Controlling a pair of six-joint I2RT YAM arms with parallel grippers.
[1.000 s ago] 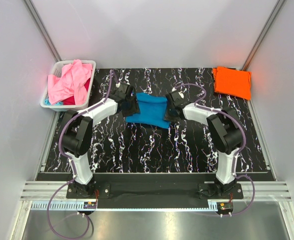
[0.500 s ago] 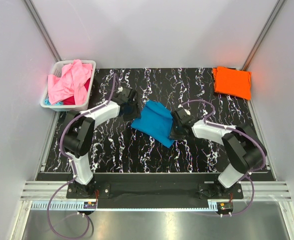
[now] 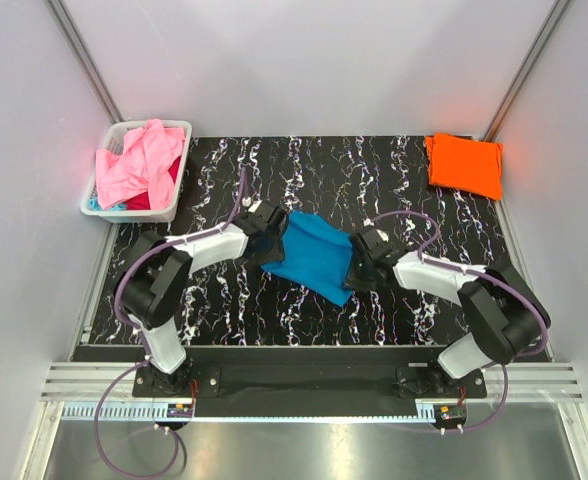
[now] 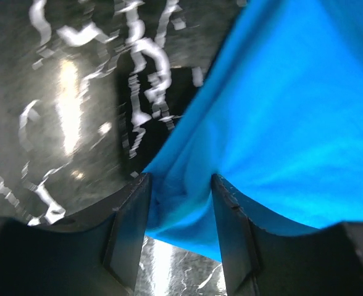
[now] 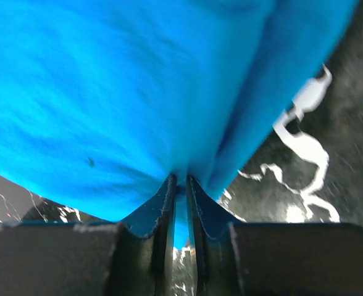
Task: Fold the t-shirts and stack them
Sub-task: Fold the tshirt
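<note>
Both hands grip the same garment. The left hand (image 3: 266,240) has its fingers (image 4: 131,213) set moderately apart, with a thick bunched fold of the teal-blue t-shirt (image 3: 310,256) filling the gap between them. The right hand (image 3: 358,270) is pinched almost closed, and only a thin sliver of the cloth edge passes between its fingers (image 5: 161,209).

From above, the two ends of the teal-blue t-shirt go under the hands, so its outer edges and sleeves cannot be made out. It spans between the hands over the middle of the black, white-veined surface (image 3: 304,165). Whether it is touching the surface or held just above it cannot be told from the top view. In the left wrist view a dark shadow lies on the surface under the cloth's edge, near the left hand (image 4: 180,185). Both wrist views are blurred. Blue cloth fills nearly the whole right wrist view above the right hand (image 5: 180,184), and no seams or collar can be told.

An orange t-shirt (image 3: 464,165) lies folded flat at the far right corner, well apart from the hands. At the far left a white lattice basket (image 3: 124,213) holds a crumpled pink t-shirt (image 3: 137,160) heaped on top. Beneath it only a small part of a red t-shirt (image 3: 152,198) shows, the rest being buried.
</note>
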